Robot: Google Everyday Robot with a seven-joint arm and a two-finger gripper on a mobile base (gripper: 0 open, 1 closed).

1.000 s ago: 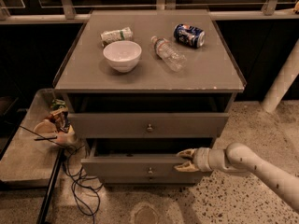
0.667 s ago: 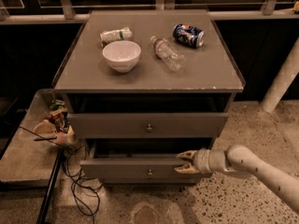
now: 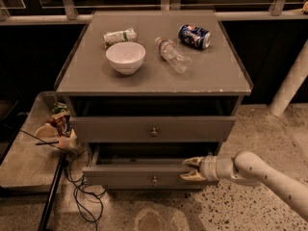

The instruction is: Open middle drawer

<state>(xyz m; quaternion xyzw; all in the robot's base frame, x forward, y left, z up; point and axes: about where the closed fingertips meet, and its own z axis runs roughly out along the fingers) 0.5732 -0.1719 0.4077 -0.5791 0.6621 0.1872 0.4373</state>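
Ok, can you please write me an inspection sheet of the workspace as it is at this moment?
Surface: grey cabinet top, carrying four items.
Job's things: middle drawer pulled partly out, dark inside showing; its knob untouched.
Clutter: white bowl upright; plastic bottle, can and small packet lying down.
Grippers: pincer at the middle drawer's top edge, right of the knob.
Cables: black cable loose on the floor, at the cabinet's left corner.
Surroundings: low side table with small objects on the left; white post on the right.
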